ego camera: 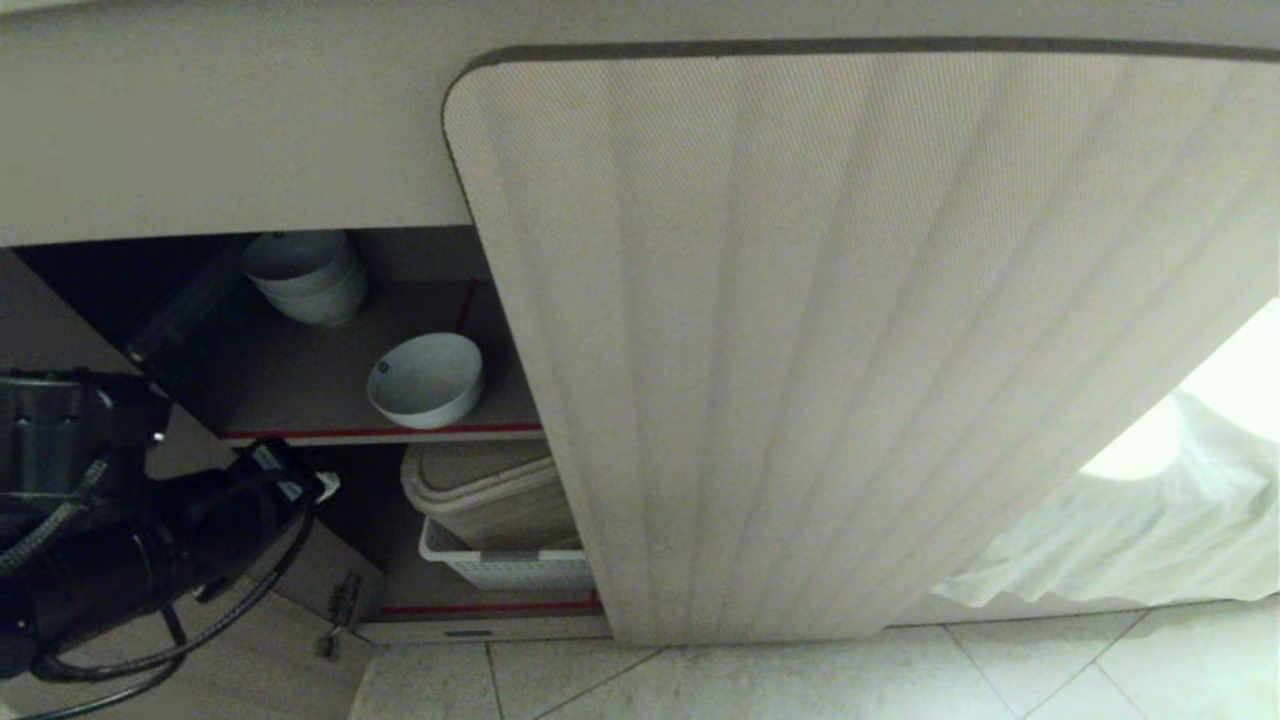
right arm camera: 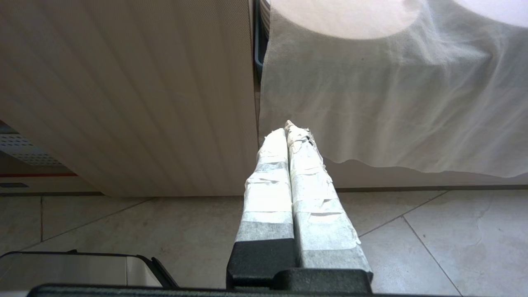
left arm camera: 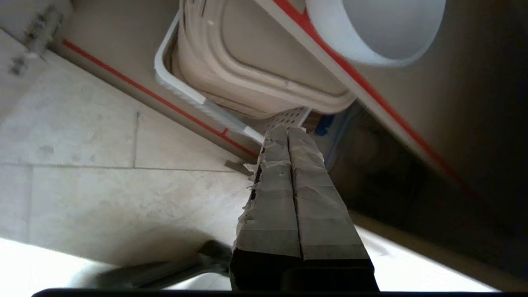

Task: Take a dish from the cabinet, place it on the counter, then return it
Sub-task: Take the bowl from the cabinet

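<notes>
Open cabinet (ego camera: 330, 400): dish (ego camera: 427, 378) tilted near the upper shelf's taped edge; left gripper (left arm camera: 288, 136), clenched and empty, below it. Risk: an upward approach with clenched fingers could nudge the dish off the shelf

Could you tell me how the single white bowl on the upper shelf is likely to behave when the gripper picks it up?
The bowl looks rigid and glazed, so probably slippery and breakable if dropped. It already sits tilted near the red-taped shelf edge, so a nudge might rock it or send it off. Its deep, thin wall likely suits a pinch on the rim by the left gripper, now shut and empty.
</notes>
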Available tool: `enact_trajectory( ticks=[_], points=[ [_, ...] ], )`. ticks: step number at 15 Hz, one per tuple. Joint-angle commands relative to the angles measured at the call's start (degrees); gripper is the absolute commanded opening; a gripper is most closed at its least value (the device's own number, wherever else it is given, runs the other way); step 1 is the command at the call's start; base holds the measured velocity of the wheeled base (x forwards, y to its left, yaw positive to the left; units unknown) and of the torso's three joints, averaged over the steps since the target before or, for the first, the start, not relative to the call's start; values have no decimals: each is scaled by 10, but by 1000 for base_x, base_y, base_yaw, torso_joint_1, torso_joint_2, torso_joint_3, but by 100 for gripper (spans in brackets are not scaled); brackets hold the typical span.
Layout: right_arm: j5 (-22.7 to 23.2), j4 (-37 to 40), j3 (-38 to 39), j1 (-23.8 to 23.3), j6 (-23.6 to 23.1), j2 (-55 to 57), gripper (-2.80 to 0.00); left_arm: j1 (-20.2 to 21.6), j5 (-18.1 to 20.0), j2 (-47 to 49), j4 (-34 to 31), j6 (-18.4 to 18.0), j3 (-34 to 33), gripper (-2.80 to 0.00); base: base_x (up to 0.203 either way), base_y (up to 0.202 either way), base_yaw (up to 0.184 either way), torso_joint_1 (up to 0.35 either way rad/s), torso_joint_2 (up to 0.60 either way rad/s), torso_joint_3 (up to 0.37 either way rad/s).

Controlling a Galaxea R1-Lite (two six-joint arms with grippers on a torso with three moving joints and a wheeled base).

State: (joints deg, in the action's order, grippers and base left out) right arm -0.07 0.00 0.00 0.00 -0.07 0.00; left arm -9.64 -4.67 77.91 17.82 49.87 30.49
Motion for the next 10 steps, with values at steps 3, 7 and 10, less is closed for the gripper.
enact_trajectory(
  ticks=[3,7,10],
  points=[
    [0,0,0,1,0,1,-280,-10,-8,27,3,26,13,-280,0,0,0,0,0,0],
    [0,0,0,0,0,1,-280,-13,-9,30,2,37,16,-280,0,0,0,0,0,0],
    [0,0,0,1,0,1,-280,-13,-11,29,2,37,17,-280,0,0,0,0,0,0]
  ],
)
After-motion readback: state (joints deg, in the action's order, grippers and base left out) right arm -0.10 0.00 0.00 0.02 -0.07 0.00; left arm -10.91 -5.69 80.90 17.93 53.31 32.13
